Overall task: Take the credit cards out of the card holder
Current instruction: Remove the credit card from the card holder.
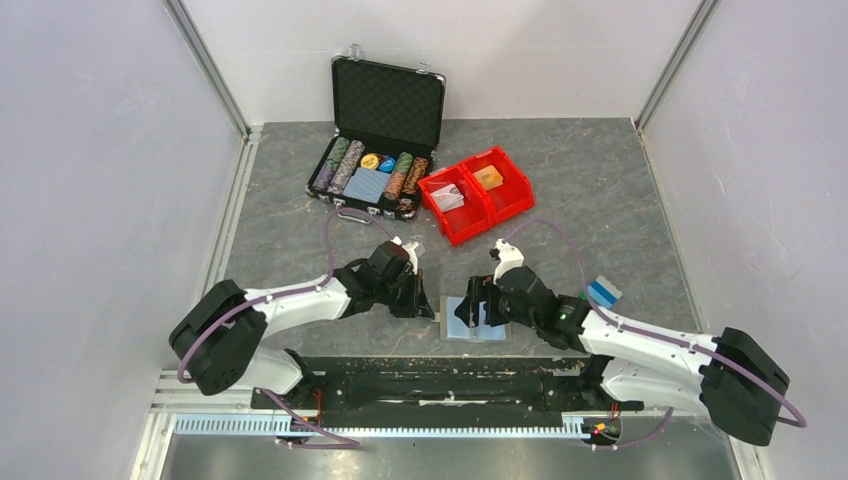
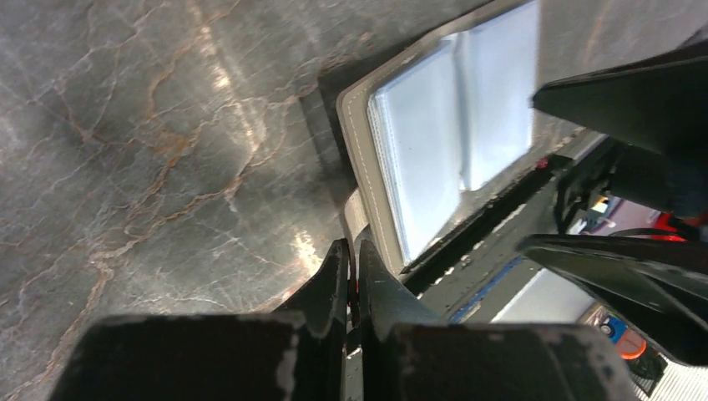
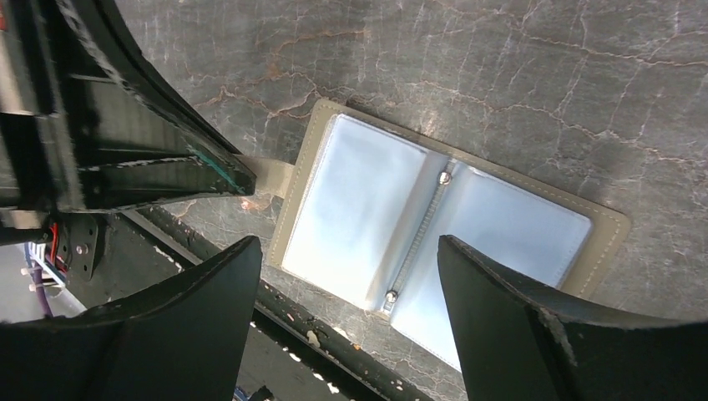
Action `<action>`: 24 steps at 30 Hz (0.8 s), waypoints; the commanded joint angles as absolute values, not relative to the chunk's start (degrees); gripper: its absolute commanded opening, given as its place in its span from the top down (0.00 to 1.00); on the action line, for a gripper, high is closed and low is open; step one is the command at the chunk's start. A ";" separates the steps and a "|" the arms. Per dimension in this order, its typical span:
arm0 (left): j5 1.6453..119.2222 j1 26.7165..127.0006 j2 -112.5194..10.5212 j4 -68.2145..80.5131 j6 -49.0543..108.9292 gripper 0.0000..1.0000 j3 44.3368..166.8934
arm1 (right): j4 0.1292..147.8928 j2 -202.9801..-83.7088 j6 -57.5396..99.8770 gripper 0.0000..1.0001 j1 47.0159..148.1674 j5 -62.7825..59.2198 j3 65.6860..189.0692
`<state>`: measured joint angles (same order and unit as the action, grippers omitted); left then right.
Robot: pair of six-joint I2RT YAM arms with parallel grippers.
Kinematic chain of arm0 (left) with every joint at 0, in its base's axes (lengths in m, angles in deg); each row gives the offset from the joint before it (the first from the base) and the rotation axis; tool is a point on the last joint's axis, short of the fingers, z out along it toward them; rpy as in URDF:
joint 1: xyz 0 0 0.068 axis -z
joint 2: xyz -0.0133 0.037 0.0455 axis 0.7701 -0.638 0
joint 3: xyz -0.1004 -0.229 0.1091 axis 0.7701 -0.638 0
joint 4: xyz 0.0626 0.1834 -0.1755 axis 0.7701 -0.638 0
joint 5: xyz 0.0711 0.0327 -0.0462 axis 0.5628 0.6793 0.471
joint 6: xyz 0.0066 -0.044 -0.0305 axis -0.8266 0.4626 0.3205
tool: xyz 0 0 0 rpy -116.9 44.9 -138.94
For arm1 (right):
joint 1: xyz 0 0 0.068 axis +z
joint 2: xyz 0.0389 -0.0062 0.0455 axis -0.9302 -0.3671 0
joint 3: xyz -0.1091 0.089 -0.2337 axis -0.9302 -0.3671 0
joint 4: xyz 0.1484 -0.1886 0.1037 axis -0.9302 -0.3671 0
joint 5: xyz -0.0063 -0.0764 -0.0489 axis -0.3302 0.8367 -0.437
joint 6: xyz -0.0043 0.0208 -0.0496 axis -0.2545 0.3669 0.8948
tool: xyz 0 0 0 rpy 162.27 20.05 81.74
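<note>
The card holder (image 1: pixel 462 322) lies open and flat near the table's front edge, its light blue sleeves up and its grey border showing. No card shows in the sleeves. My left gripper (image 1: pixel 428 306) is shut on the holder's grey tab (image 2: pixel 356 215), at its left edge. The left wrist view shows the left gripper (image 2: pixel 356 251) pinching that tab beside the holder (image 2: pixel 434 142). My right gripper (image 3: pixel 348 244) is open just above the holder (image 3: pixel 367 209), over its centre spine. A small stack of blue and teal cards (image 1: pixel 603 292) lies on the table just behind my right arm.
A black poker-chip case (image 1: pixel 380 130) stands open at the back. Two red bins (image 1: pixel 475 192) with small packs sit right of it. The black base rail (image 1: pixel 440 385) runs just in front of the holder. White walls enclose both sides.
</note>
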<state>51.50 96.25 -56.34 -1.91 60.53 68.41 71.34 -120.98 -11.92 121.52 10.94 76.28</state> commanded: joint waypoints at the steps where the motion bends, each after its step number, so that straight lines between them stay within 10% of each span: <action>1: 48.53 96.50 -52.24 3.77 62.46 0.98 67.33 | 75.93 -122.84 -11.91 0.20 122.77 11.94 78.35; 24: 47.06 96.50 -48.19 7.24 65.04 0.98 64.99 | 75.34 -130.43 -12.51 0.29 125.66 15.69 78.82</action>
<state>48.60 96.25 -49.46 5.50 63.79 64.91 75.03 -130.99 -12.29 125.37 12.32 77.06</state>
